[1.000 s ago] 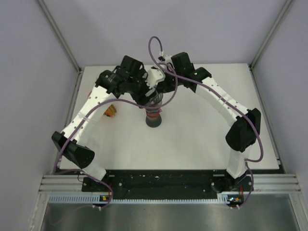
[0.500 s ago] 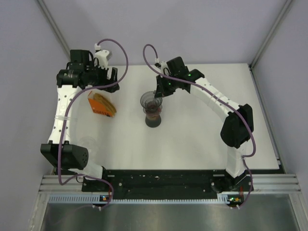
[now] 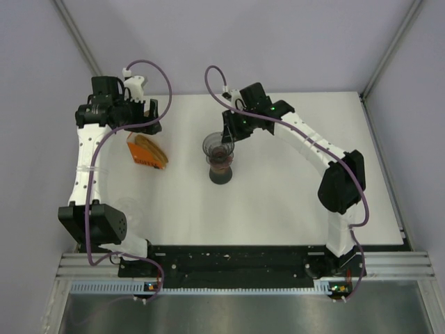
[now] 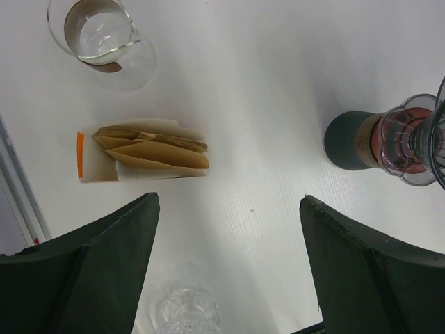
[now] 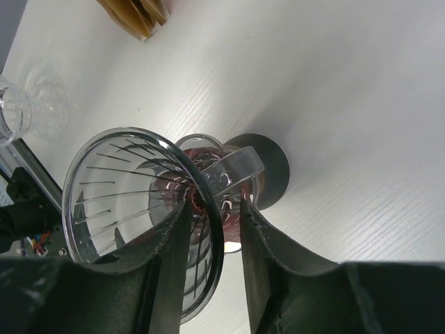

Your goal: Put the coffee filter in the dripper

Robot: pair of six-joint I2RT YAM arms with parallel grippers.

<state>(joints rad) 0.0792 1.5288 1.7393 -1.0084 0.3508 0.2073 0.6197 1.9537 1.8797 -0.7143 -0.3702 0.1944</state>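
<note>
A clear glass dripper [image 3: 217,145] sits on a reddish carafe with a dark base [image 3: 222,172] at the table's centre. My right gripper [image 3: 224,137] is opening at the dripper's rim; in the right wrist view [image 5: 215,209] one finger is inside the ribbed cone [image 5: 125,195] and one outside by the handle. Brown paper coffee filters in an orange-and-white pack [image 3: 147,152] lie at the left, and show in the left wrist view [image 4: 149,149]. My left gripper [image 3: 146,118] hovers behind the pack, open and empty [image 4: 229,198].
A clear glass beaker [image 4: 101,35] stands beyond the filter pack. A small clear glass piece [image 4: 184,313] lies below the left gripper. The carafe also shows at the right of the left wrist view [image 4: 379,142]. Walls enclose the table on three sides.
My left arm has swung from the dripper out to the far left, uncovering the filter pack. My right gripper has stayed at the dripper's rim.
</note>
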